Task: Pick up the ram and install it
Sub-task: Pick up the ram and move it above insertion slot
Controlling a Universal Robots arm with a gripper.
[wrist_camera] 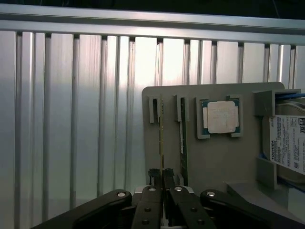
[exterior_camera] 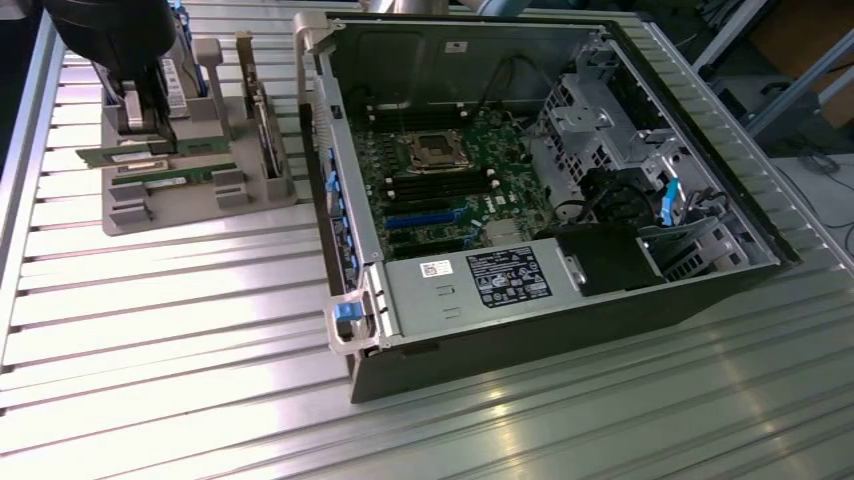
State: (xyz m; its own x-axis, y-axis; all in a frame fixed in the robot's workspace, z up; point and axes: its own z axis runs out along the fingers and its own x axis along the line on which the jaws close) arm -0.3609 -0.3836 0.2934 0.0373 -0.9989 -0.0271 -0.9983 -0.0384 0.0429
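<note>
While the arm stands at the upper left of the exterior view, the gripper (exterior_camera: pixel 150 128) is down over the grey holder (exterior_camera: pixel 200 212), beside the open computer case (exterior_camera: pixel 534 340). Wrist view: fingers (wrist_camera: pixel 153 175) drawn almost together, pinching the edge of the ram (wrist_camera: pixel 161 136), which is lifted clear of its slot. A second stick (wrist_camera: pixel 182 138) stands just beside it. CPU chip (wrist_camera: pixel 221 117) and hard drive (wrist_camera: pixel 288 143) share the holder.
</note>
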